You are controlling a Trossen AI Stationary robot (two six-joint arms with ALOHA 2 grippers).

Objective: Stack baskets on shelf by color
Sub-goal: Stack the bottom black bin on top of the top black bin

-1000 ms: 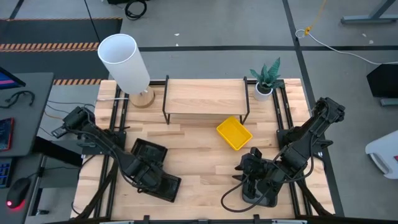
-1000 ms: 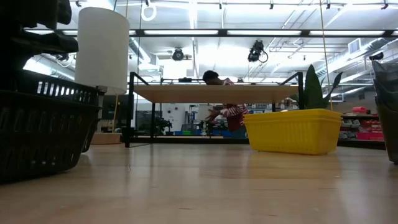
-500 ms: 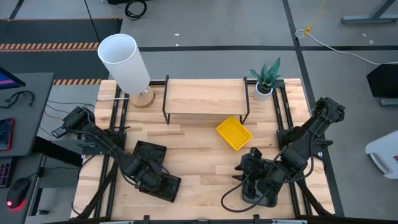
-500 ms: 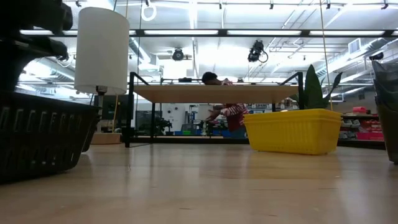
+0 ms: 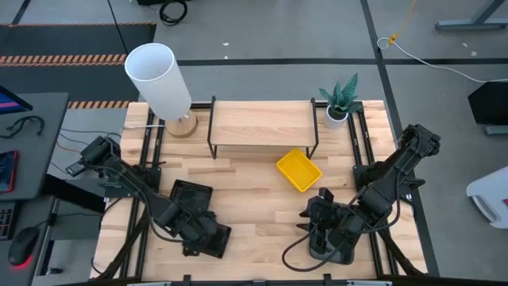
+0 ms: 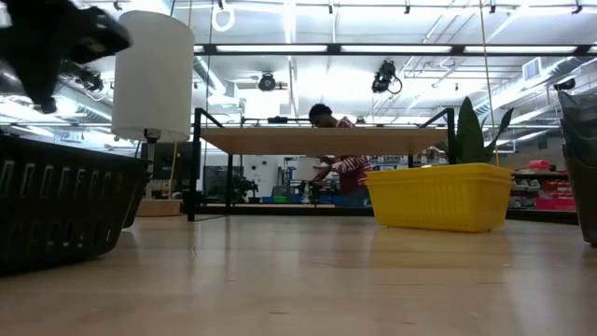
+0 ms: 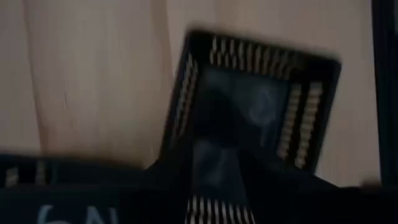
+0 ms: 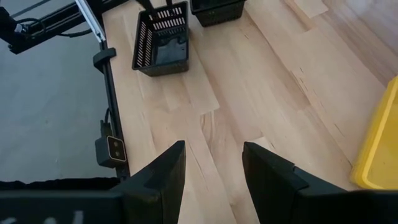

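Observation:
Two black mesh baskets show on the table's near left: one (image 5: 189, 195) farther off, and one (image 5: 213, 240) by the near edge that fills the low view's left (image 6: 56, 201). My left gripper (image 5: 193, 230) hovers open above the nearer one, raised clear of its rim (image 6: 56, 47). A yellow basket (image 5: 299, 170) stands on its base in front of the shelf's right leg. Nothing lies on the shelf's (image 5: 262, 123) plank. My right gripper (image 5: 317, 218) waits open at the near right, pointing toward the table's left (image 8: 211, 155).
A white lamp (image 5: 159, 79) stands at the shelf's far left and a potted plant (image 5: 340, 99) at its far right. Bare tabletop lies between the black baskets and the yellow one. A person shows beyond the shelf in the low view (image 6: 326, 121).
A black basket that stood higher behind the near-left one has come down beyond it. My left gripper has let go of it and risen clear, shifting slightly toward the near edge.

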